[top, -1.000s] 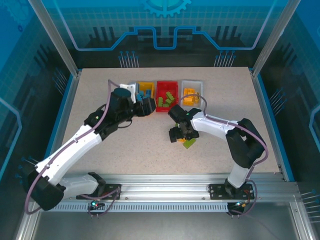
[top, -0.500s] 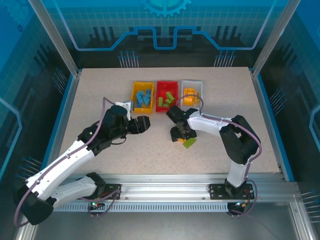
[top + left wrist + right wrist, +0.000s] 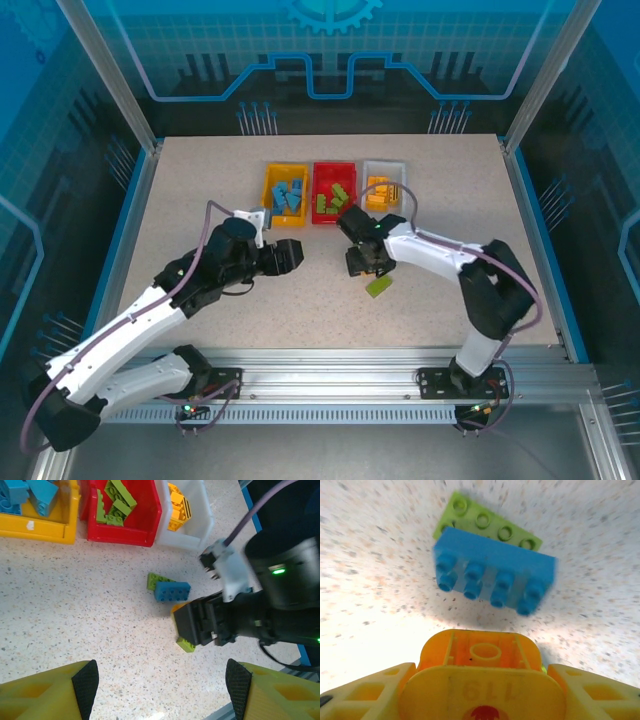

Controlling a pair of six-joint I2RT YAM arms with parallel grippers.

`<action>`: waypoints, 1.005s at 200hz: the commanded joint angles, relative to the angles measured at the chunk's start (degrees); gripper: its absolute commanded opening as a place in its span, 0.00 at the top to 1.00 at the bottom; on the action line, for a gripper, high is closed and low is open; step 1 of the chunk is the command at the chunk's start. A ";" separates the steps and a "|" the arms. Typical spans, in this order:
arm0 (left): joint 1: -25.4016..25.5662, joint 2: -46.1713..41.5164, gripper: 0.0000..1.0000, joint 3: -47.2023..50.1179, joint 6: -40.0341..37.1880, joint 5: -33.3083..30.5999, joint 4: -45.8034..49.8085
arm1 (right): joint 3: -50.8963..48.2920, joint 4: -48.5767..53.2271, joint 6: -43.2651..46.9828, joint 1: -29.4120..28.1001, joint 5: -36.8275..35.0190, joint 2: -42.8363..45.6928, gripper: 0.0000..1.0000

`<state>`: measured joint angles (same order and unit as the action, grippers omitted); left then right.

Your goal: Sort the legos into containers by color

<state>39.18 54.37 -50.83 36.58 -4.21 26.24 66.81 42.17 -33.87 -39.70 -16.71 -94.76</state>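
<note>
The right claw [image 3: 361, 264] is clamped on an orange plastic brick [image 3: 481, 655] low over the speckled worktop [image 3: 75, 605], near a blue brick [image 3: 172, 591] that touches a green plate [image 3: 154, 580]. The left claw [image 3: 160, 690] is apart and empty.

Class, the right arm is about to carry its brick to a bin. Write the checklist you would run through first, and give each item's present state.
1. Grip: the right gripper is closed on the yellow brick: ok.
2. Target: the white bin already holds yellow bricks: ok.
3. Route: the left gripper is open, empty and off to the left of that route: ok.
4. Held brick lifted clear of the table: cannot tell.
5. Blue brick apart from the held one: ok.
6. Sorting finished: the blue brick, green plate and green brick lie outside the bins: not ok.
</note>
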 commanded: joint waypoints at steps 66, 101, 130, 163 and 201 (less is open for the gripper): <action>7.69 8.85 0.28 -5.97 1.85 -2.53 -11.19 | 16.99 3.43 6.75 15.61 1.49 -2.13 0.44; 9.85 13.32 0.28 -7.22 1.66 -3.73 -13.52 | 28.34 4.02 8.11 18.73 0.96 -13.81 0.45; 11.13 14.80 0.29 -7.42 1.53 -4.65 -13.67 | 37.12 6.58 8.04 20.02 0.76 -22.66 0.44; 12.23 15.27 0.28 -7.02 1.22 -5.89 -12.88 | 43.39 8.88 8.02 20.46 0.81 -29.78 0.41; 12.85 15.42 0.28 -6.14 0.45 -6.77 -11.62 | 44.56 9.34 7.85 20.46 0.82 -31.54 0.29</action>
<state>51.44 69.45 -56.23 37.58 -8.93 14.28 109.45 48.86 -26.70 -19.86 -16.08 -125.69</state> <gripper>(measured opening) 0.715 0.673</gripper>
